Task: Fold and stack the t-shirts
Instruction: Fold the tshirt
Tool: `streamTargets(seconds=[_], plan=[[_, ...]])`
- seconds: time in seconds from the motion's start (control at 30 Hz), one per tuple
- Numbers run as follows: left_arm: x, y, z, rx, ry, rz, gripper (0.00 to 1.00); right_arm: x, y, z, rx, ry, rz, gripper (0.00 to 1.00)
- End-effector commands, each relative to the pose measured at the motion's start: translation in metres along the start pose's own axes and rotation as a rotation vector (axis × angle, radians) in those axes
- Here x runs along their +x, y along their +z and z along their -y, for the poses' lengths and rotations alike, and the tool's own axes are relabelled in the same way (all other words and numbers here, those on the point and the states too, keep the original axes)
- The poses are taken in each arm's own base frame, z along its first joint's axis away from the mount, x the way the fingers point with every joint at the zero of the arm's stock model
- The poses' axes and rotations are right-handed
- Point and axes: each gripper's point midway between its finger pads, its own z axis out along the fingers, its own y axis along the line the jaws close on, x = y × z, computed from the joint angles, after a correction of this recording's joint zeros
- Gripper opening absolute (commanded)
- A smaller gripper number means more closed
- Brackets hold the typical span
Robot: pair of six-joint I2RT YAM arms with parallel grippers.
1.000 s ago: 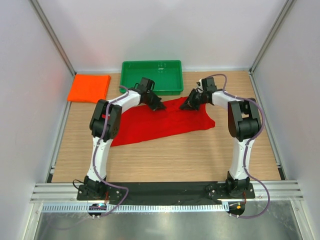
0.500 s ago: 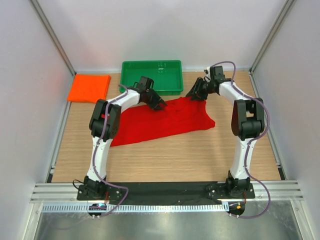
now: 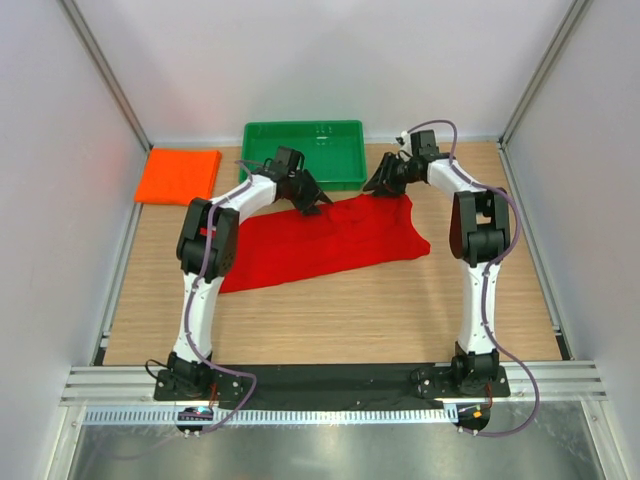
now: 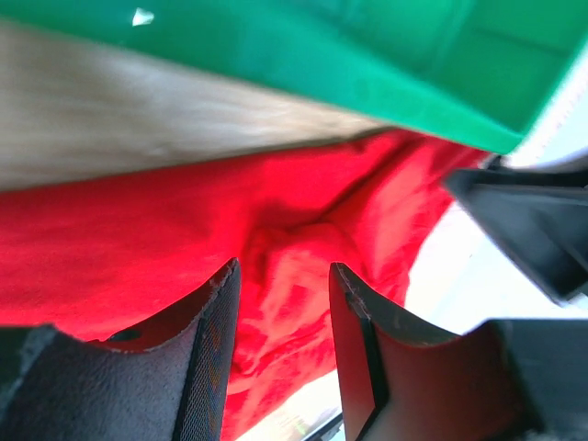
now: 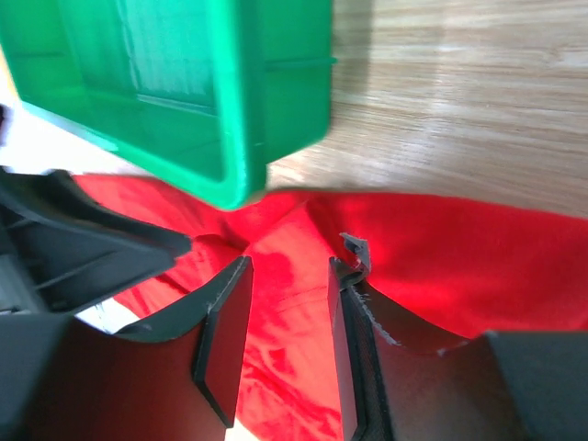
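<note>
Red t-shirt [image 3: 330,240]: far edge is the place to pinch

Its long axis runs near-left to far-right, with the far edge just beside the green tray [image 3: 303,150]. My left gripper [image 4: 285,276] and right gripper [image 5: 289,266] hang over that edge, close together, jaws parted, holding nothing. The cloth seems just below my tips, though blur hides contact.
</note>
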Motion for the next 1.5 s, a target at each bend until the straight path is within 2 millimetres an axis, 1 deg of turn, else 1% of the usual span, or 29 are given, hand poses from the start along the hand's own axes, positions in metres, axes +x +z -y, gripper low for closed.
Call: streamTargets(seconds=[0.0, 0.1, 0.13, 0.2, 0.37, 0.4, 0.43, 0.53, 0.83, 0.97, 1.03, 1.13, 1.2, 1.27, 1.33, 1.37, 1.4, 1.43, 1.47], plan=[[-0.009, -0.008, 0.022, 0.068, 0.076, 0.007, 0.45, -0.012, -0.003, -0.022, -0.055, -0.073, 0.016, 0.44], [-0.008, -0.006, 0.029, 0.097, 0.086, -0.011, 0.45, -0.009, 0.004, -0.018, -0.05, -0.072, 0.003, 0.43], [-0.007, -0.003, 0.027, 0.096, 0.081, -0.021, 0.45, -0.01, 0.004, -0.018, -0.047, -0.079, 0.006, 0.43], [-0.008, -0.002, 0.03, 0.107, 0.081, -0.029, 0.43, -0.01, 0.008, -0.016, -0.042, -0.086, 0.009, 0.42], [-0.004, 0.003, 0.026, 0.1, 0.071, -0.049, 0.42, -0.014, 0.012, -0.015, -0.038, -0.101, 0.021, 0.41], [-0.003, 0.004, 0.025, 0.098, 0.07, -0.053, 0.42, -0.013, 0.015, -0.011, -0.034, -0.097, 0.011, 0.4], [-0.001, 0.004, 0.024, 0.097, 0.07, -0.058, 0.42, -0.013, 0.016, -0.012, -0.036, -0.103, 0.008, 0.41], [0.0, 0.003, 0.022, 0.094, 0.078, -0.063, 0.42, -0.009, 0.022, -0.008, -0.037, -0.111, -0.008, 0.4], [0.004, -0.001, 0.016, 0.081, 0.105, -0.069, 0.41, -0.005, 0.032, -0.011, -0.034, -0.148, -0.029, 0.39], [0.006, -0.001, 0.014, 0.072, 0.114, -0.077, 0.41, -0.004, 0.035, -0.009, -0.033, -0.141, -0.033, 0.35], [0.006, -0.001, 0.012, 0.072, 0.111, -0.083, 0.41, -0.003, 0.035, -0.009, -0.032, -0.138, -0.034, 0.34], [0.007, 0.001, 0.012, 0.069, 0.109, -0.086, 0.4, -0.004, 0.035, -0.011, -0.036, -0.13, -0.03, 0.29], [0.008, 0.002, 0.01, 0.067, 0.106, -0.087, 0.37, -0.005, 0.035, -0.01, -0.035, -0.124, -0.025, 0.24], [0.007, 0.004, 0.011, 0.069, 0.108, -0.09, 0.29, -0.006, 0.035, -0.011, -0.036, -0.116, -0.021, 0.22], [0.006, 0.005, 0.011, 0.066, 0.109, -0.088, 0.17, -0.007, 0.035, -0.011, -0.026, -0.116, -0.011, 0.2], [0.005, 0.004, 0.01, 0.055, 0.112, -0.079, 0.06, -0.008, 0.034, -0.009, -0.018, -0.107, -0.005, 0.17], [0.003, -0.001, 0.012, 0.054, 0.114, -0.067, 0.02, -0.009, 0.033, -0.008, -0.007, -0.105, 0.004, 0.15], [0.002, -0.004, 0.012, 0.047, 0.114, -0.052, 0.0, -0.012, 0.031, -0.005, 0.02, -0.102, 0.027, 0.12], [0.001, -0.005, 0.008, 0.028, 0.109, -0.036, 0.0, -0.014, 0.03, -0.002, 0.04, -0.094, 0.042, 0.05]])
